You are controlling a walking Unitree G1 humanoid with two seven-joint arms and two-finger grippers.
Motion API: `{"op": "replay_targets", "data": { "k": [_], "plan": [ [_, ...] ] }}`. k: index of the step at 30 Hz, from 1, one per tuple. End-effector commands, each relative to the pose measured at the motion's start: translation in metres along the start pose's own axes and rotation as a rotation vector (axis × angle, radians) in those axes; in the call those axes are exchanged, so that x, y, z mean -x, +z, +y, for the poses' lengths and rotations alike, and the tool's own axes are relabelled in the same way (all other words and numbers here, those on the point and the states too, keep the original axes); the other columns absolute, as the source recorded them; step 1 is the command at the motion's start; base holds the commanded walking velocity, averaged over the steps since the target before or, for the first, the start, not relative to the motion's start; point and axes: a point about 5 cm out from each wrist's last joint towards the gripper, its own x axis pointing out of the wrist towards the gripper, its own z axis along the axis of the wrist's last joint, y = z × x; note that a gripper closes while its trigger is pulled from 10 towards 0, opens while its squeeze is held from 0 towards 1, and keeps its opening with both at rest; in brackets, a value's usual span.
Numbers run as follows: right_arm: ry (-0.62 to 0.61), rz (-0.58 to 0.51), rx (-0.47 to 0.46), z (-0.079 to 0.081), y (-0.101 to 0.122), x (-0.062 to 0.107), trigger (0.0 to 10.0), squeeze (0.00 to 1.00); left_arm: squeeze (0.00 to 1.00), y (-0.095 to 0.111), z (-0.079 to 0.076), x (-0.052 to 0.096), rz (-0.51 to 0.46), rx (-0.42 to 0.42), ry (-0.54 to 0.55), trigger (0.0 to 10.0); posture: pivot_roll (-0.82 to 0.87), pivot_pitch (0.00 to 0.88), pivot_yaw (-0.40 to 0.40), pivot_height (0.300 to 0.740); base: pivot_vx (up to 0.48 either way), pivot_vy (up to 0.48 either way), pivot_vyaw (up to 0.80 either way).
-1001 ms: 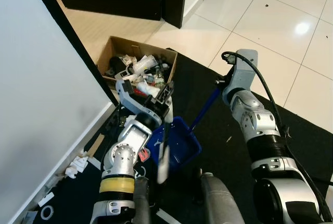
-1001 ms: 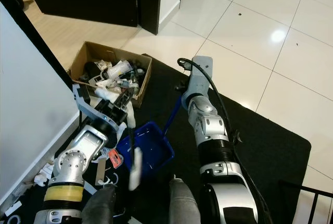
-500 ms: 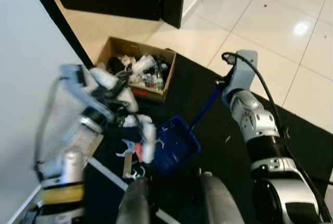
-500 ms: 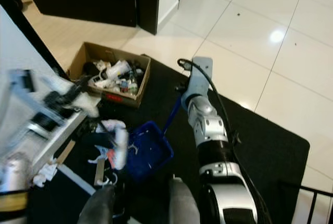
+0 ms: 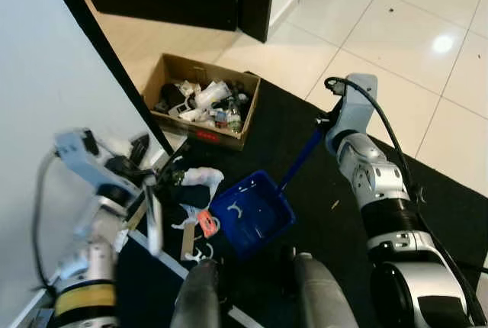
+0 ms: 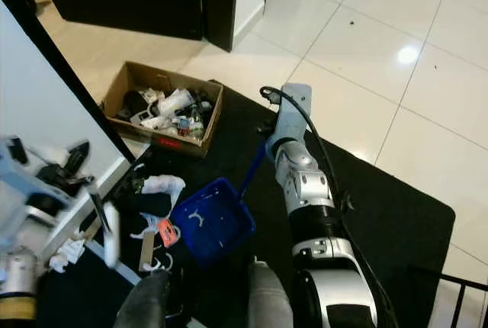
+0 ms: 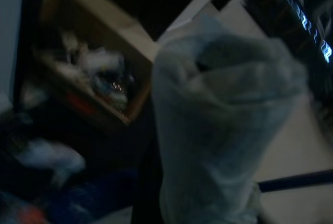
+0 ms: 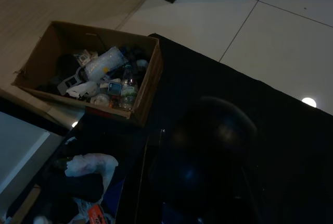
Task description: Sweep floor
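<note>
A cardboard box [image 5: 204, 107] full of rubbish is sitting ahead of me on my left, at the far edge of the black mat [image 5: 320, 183]. Nearer me on the mat, the dustpan [image 5: 252, 212] is lying between my arms, its handle [image 5: 300, 157] reaching away toward my right arm. A pile of litter [image 5: 191, 191] is lying just left of the dustpan. A wall [image 5: 53, 99] is running along my left, and tiled floor [image 5: 396, 30] is lying beyond the mat.

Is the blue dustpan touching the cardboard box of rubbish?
Apart. The right eye view shows the blue dustpan on the black mat, with a strip of bare mat between it and the cardboard box.
</note>
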Motion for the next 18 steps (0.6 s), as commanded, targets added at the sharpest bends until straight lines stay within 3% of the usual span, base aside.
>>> {"op": "replay_targets", "data": {
  "k": [1, 2, 3, 7, 8, 9, 12, 13, 14, 15, 18],
  "plan": [
    [-0.006, 0.151, -0.037, -0.003, -0.037, 0.003, 10.0, 0.00, 0.00, -0.019, 0.005, 0.001, -0.036, 0.204, 0.101, 10.0, -0.07, 0.311, -0.020, 0.740, 0.000, 0.000, 0.00],
    [-0.006, 0.151, -0.037, -0.003, -0.037, 0.003, 10.0, 0.00, 0.00, -0.019, 0.005, 0.001, -0.036, 0.204, 0.101, 10.0, -0.07, 0.311, -0.020, 0.740, 0.000, 0.000, 0.00],
    [-0.008, 0.149, -0.039, -0.004, -0.037, 0.003, 10.0, 0.00, 0.00, -0.028, -0.002, -0.004, -0.059, 0.323, 0.106, 10.0, -0.07, 0.311, -0.019, 0.740, 0.000, 0.000, 0.00],
    [-0.014, 0.149, -0.040, -0.006, -0.037, 0.003, 10.0, 0.00, 0.00, -0.043, -0.026, -0.012, -0.077, 0.492, 0.070, 10.0, -0.07, 0.311, -0.022, 0.740, 0.000, 0.000, 0.00],
    [-0.014, 0.149, -0.040, -0.006, -0.037, 0.003, 10.0, 0.00, 0.00, -0.043, -0.026, -0.012, -0.077, 0.492, 0.070, 10.0, -0.07, 0.311, -0.022, 0.740, 0.000, 0.000, 0.00],
    [-0.015, 0.150, -0.041, -0.007, -0.037, 0.003, 10.0, 0.00, 0.00, -0.055, -0.053, -0.018, -0.042, 0.548, -0.010, 10.0, -0.07, 0.312, -0.025, 0.740, 0.000, 0.000, 0.00],
    [-0.014, 0.151, -0.041, -0.006, -0.037, 0.003, 10.0, 0.00, 0.00, -0.064, -0.073, -0.020, -0.008, 0.596, -0.062, 10.0, -0.07, 0.310, -0.024, 0.740, 0.000, 0.000, 0.00],
    [-0.011, 0.149, -0.042, -0.004, -0.036, 0.002, 10.0, 0.00, 0.00, -0.073, -0.093, -0.021, 0.028, 0.638, -0.119, 10.0, -0.07, 0.308, -0.022, 0.740, 0.000, 0.000, 0.00],
    [-0.011, 0.149, -0.042, -0.004, -0.036, 0.002, 10.0, 0.00, 0.00, -0.073, -0.093, -0.021, 0.028, 0.638, -0.119, 10.0, -0.07, 0.308, -0.022, 0.740, 0.000, 0.000, 0.00],
    [-0.009, 0.144, -0.044, -0.003, -0.034, 0.002, 10.0, 0.00, 0.00, -0.080, -0.113, -0.021, 0.060, 0.677, -0.178, 10.0, -0.08, 0.306, -0.022, 0.740, 0.000, 0.000, 0.00],
    [-0.009, 0.142, -0.045, -0.003, -0.033, 0.002, 10.0, 0.00, 0.00, -0.081, -0.122, -0.024, 0.063, 0.690, -0.210, 10.0, -0.08, 0.303, -0.023, 0.740, 0.000, 0.000, 0.00]
  ]
}}
